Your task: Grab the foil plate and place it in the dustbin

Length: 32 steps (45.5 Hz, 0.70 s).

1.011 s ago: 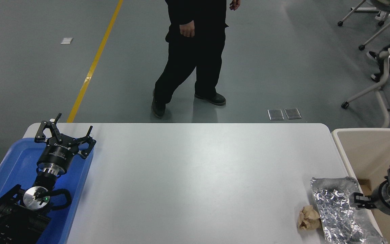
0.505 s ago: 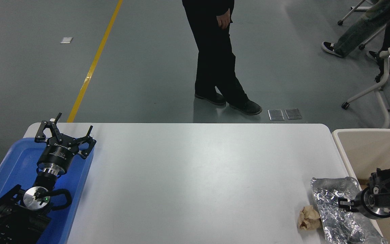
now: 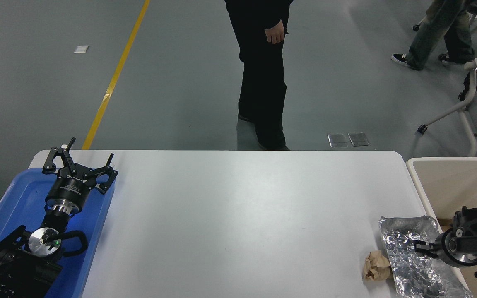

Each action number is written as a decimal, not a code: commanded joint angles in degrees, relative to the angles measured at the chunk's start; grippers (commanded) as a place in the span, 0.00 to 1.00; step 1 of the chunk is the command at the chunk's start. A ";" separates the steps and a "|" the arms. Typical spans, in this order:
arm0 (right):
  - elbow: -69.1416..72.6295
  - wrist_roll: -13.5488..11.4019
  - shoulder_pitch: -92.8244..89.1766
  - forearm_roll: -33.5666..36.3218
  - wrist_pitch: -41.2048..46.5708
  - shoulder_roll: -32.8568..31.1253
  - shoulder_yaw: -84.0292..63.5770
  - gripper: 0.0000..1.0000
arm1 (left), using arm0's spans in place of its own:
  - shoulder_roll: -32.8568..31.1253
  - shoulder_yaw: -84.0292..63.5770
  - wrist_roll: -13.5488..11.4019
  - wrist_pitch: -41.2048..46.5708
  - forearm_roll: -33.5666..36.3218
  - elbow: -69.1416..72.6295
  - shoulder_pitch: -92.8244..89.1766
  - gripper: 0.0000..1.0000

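The foil plate [image 3: 410, 267] is a crinkled silver tray at the table's front right corner, its right side reaching the table edge. The cream dustbin [image 3: 449, 182] stands just right of the table, beside the plate. My right gripper [image 3: 420, 247] comes in from the right edge and lies low over the middle of the foil plate, pointing left. It is seen end-on, so I cannot tell whether it holds the foil. My left gripper [image 3: 79, 162] is open and parked over the blue tray at the lower left.
A crumpled tan paper wad [image 3: 374, 266] lies against the plate's left rim. The blue tray [image 3: 15, 198] sits at the table's left edge. A person in black [image 3: 263, 82] stands at the far side. Another person's legs and office chairs are at the top right.
My right gripper has moved left and lower over the foil plate. The paper wad has shifted slightly left. The person in black has walked right along the far side.
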 commanded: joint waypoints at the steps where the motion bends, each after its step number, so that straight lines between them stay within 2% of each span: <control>1: -0.17 0.20 -0.59 3.77 -0.47 -0.11 0.06 0.00 | 0.01 0.00 0.03 0.00 0.00 0.00 -0.03 0.99; 21: 0.79 0.72 2.31 4.83 -0.38 -2.92 1.47 0.00 | 0.01 0.00 0.03 0.00 0.00 0.00 -0.03 0.99; 23: 1.75 1.33 3.89 5.09 -0.03 -3.80 1.11 0.00 | 0.01 0.00 0.03 0.00 0.00 0.00 -0.03 0.99; 32: 10.71 6.96 15.65 5.35 0.58 -7.23 -6.52 0.00 | 0.01 0.00 0.03 0.00 0.00 0.00 -0.03 0.99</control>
